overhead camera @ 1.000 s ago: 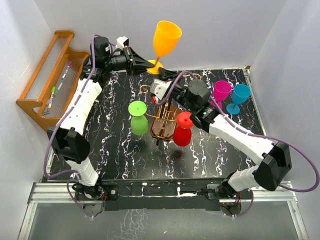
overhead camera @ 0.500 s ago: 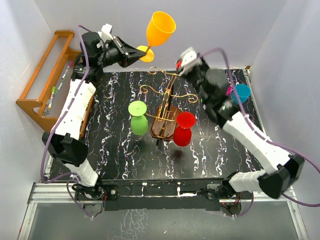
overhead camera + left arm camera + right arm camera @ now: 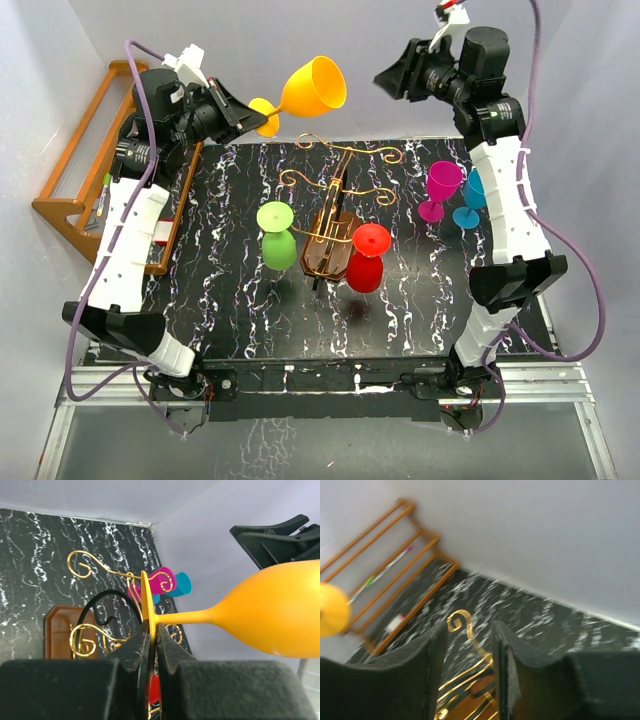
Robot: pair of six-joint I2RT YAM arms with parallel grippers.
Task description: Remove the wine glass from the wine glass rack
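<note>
The orange wine glass (image 3: 315,88) is off the wine glass rack (image 3: 324,258) and in the air at the back of the scene. It is above and to the left of the rack's gold scrolls. The left claw (image 3: 250,112) is pinched tight on the thin disc of its foot. In the left wrist view the two dark fingers meet on either face of that disc. The stem and bowl stick out to the right, so the glass lies almost on its side.

The rack stands mid-tabletop (image 3: 230,310) on its brown base. A green glass (image 3: 276,236) hangs upside down just to its left and a red glass (image 3: 366,258) just to its right. A magenta glass (image 3: 443,186) and a blue glass (image 3: 478,196) stand upright near the right edge. A slatted wooden shelf (image 3: 85,165) leans at the far left.

The right claw (image 3: 385,78) is high at the far right, pointing left. Its jaws are moderately apart with nothing between them.

A second ago the glass stood upright in the left claw, close above the far edge of the tabletop. Now it is further left and tipped over. The right claw was then above the back of the rack. It has since lifted well clear of the rack, and the blue glass is now partly hidden behind its arm. The rack and the green and red glasses have not shifted.
</note>
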